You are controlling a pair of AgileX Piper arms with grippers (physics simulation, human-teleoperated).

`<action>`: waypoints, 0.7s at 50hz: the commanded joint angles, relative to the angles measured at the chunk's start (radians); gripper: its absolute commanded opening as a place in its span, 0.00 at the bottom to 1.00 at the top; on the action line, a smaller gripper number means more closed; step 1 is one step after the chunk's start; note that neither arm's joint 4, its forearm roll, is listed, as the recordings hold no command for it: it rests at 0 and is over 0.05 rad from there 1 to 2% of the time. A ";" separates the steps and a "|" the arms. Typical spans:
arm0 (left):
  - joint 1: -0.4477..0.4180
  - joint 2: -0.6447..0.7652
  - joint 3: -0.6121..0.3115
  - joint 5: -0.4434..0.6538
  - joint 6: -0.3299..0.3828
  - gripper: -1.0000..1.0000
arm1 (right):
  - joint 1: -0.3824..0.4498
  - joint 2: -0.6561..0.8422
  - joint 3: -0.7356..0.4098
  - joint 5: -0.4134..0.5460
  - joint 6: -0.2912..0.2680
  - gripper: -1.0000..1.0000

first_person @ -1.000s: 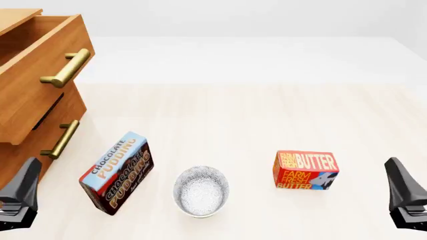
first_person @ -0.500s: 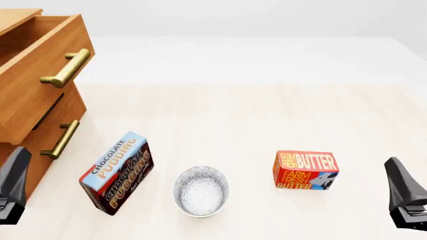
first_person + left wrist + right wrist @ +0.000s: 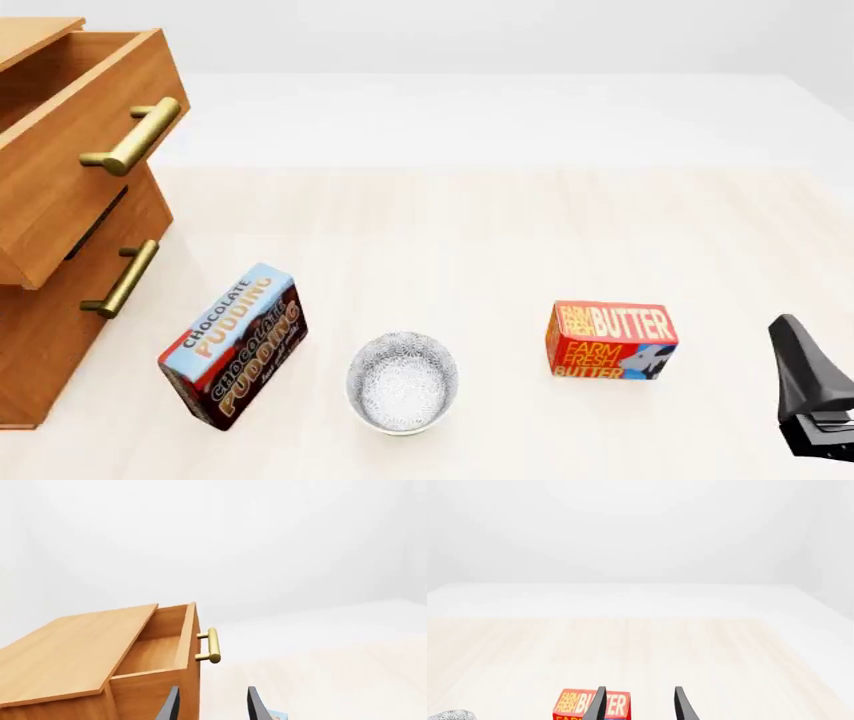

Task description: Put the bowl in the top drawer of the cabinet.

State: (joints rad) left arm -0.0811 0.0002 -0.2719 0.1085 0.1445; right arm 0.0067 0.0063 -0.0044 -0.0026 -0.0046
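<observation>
From where I'm sitting at the controls, the small round white ceramic bowl with the fine grey pattern (image 3: pixel 402 383) sits upright on the pale wooden table (image 3: pixel 507 230), near the front edge, roughly between the two boxes. On its left is the blue and brown chocolate pudding box (image 3: pixel 234 345), tilted at an angle and close to the bowl but not touching. On its right, a bit further off, is the red and orange butter box (image 3: pixel 611 341), standing square.

The orange-brown wooden cabinet (image 3: pixel 54 300) is at the far left of the table. Its upper deep drawer box (image 3: pixel 80 140) is pulled out and open, brass bar handle (image 3: pixel 134 136) on the front, and I can see the bare wooden inside from the left wrist camera (image 3: pixel 157 652). The lower drawer's brass handle (image 3: pixel 120 280) sits below it, that drawer looking shut.

The left gripper (image 3: pixel 212 705) doesn't show in the front camera; its wrist camera shows the two dark fingers apart with nothing between them, pointing past the cabinet's corner. The right gripper (image 3: pixel 639 705) is also spread apart and empty, aimed over the butter box (image 3: pixel 592 705), with a sliver of the bowl (image 3: pixel 450 715) at the picture's edge. The right arm's dark body (image 3: pixel 809 395) sits at the table's right side, well apart from the bowl.
</observation>
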 commanded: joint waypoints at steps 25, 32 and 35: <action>-0.032 0.006 -0.270 0.136 0.087 1.00 | 0.000 0.000 0.000 0.000 0.000 1.00; -0.057 0.092 -0.340 0.120 0.105 1.00 | 0.000 0.000 0.000 0.000 0.000 1.00; -0.069 0.116 -0.360 0.118 0.100 1.00 | 0.000 0.000 0.000 0.000 0.000 1.00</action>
State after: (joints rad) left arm -0.1245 0.0530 -0.5593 0.2215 0.2311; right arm 0.0068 0.0064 -0.0044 -0.0026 -0.0046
